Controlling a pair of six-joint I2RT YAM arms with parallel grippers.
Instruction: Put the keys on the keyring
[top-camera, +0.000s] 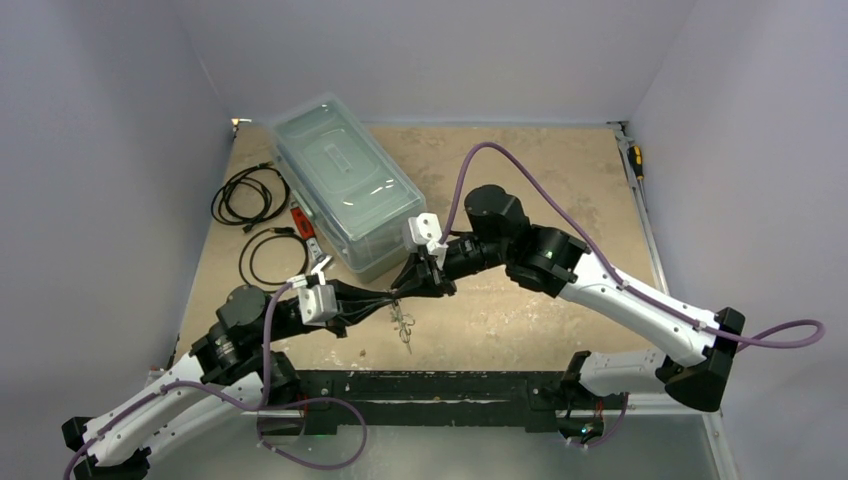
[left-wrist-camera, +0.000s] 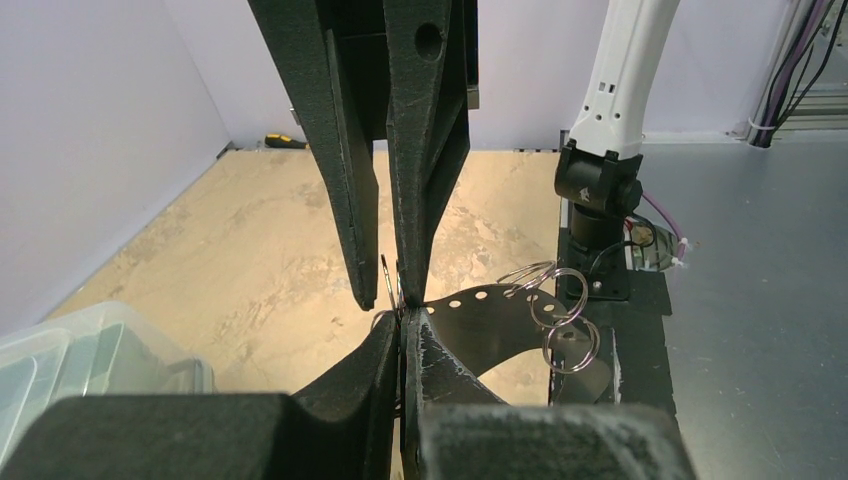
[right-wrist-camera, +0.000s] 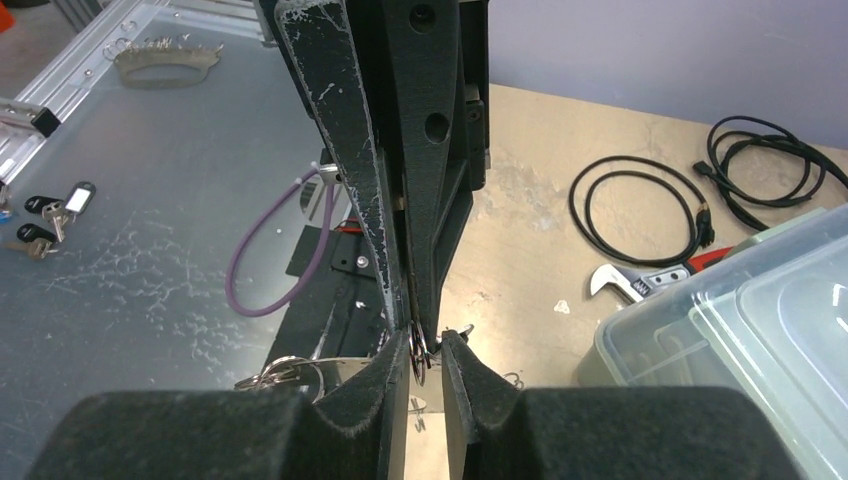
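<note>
Left gripper (left-wrist-camera: 403, 328): clenched on the keyring (left-wrist-camera: 495, 318) band, above the table.
Right gripper (right-wrist-camera: 426, 352): part open around one of its small rings.
Keys (top-camera: 403, 324): lying apart on the grey surface.
Risk: opposing pull twists the ring free.
Table (top-camera: 520, 310): mottled tan.
Beyond: clear box (top-camera: 345, 185), cables (top-camera: 250, 195), pale walls.

lighting was even and soft, shadows faint; near gripper fingers (left-wrist-camera: 400, 390) blurred in both wrist views, overhead view sharp.

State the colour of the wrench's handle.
Wrench handle: red, clearest in the overhead view.
</note>
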